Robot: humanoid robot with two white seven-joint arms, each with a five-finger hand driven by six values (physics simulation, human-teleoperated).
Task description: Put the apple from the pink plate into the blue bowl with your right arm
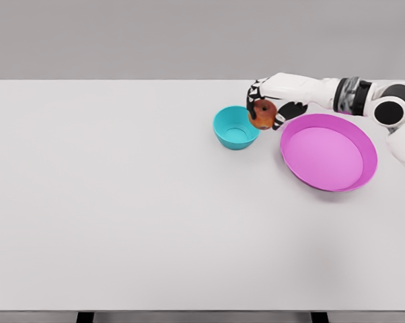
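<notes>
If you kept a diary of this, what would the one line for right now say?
phase: carry | right hand: holding apple, at right rim of blue bowl | pink plate: empty | apple not yet in bowl

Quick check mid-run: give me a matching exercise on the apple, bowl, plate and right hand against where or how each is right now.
Things:
1. apple
2. blue bowl
3. pink plate
4. right hand

States:
A. empty, right of the bowl
B. held above the bowl's right rim
C. closed around the fruit
D. empty, on the table left of the plate

Pairs: 1-B, 2-D, 3-A, 4-C
</notes>
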